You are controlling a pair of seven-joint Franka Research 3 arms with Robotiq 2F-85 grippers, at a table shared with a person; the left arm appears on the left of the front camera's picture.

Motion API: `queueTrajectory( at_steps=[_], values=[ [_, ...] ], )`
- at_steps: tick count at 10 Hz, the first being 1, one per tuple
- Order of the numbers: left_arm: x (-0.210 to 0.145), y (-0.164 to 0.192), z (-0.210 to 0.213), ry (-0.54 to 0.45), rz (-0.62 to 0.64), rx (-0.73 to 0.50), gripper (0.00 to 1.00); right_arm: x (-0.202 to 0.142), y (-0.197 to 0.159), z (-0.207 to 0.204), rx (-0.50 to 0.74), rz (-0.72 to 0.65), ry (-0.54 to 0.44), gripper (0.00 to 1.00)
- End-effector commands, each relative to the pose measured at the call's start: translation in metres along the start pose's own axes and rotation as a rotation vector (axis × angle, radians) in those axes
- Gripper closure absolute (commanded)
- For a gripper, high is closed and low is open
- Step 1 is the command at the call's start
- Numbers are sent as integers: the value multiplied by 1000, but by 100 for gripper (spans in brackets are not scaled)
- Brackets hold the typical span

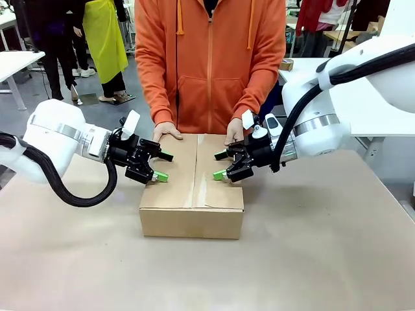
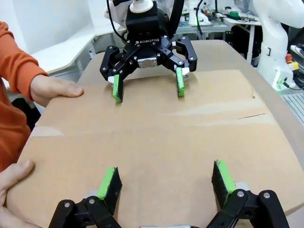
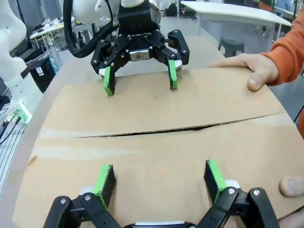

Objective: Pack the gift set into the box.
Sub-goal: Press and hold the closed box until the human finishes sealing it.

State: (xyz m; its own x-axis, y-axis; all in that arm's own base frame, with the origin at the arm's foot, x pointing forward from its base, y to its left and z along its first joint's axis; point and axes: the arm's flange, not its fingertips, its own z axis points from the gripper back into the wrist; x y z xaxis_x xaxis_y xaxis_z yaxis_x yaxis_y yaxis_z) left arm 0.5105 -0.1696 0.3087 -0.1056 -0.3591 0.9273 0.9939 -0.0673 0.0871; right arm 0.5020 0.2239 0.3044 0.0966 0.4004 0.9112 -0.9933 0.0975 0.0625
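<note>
The box (image 1: 191,223) sits at the middle of the surface (image 1: 324,259), flaps folded shut. Its top seam runs from the robot's side straight toward the person. Foreshortening makes its long axis hard to judge. A pale strip follows the seam, and in the right wrist view a thin dark gap shows along part of it. Whatever is inside is hidden. The person's hands rest on the far edge of the top, one hand (image 1: 166,131) near each far corner. The left claw (image 1: 163,166) hovers at the box's left edge and the right claw (image 1: 220,165) at its right edge. Both are spread wide and grasp nothing. Whether their green pads (image 2: 110,187) touch the cardboard cannot be told.
</note>
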Motion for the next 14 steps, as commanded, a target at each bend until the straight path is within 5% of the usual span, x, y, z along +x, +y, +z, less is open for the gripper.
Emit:
queueTrajectory(
  at_steps=[1,14],
  values=[
    [-3,7,-4,42,42,-7,0,1,0,-2,1,7,1,0],
    [0,0,0,0,0,0,0,1,0,-2,1,7,1,0]
  ],
)
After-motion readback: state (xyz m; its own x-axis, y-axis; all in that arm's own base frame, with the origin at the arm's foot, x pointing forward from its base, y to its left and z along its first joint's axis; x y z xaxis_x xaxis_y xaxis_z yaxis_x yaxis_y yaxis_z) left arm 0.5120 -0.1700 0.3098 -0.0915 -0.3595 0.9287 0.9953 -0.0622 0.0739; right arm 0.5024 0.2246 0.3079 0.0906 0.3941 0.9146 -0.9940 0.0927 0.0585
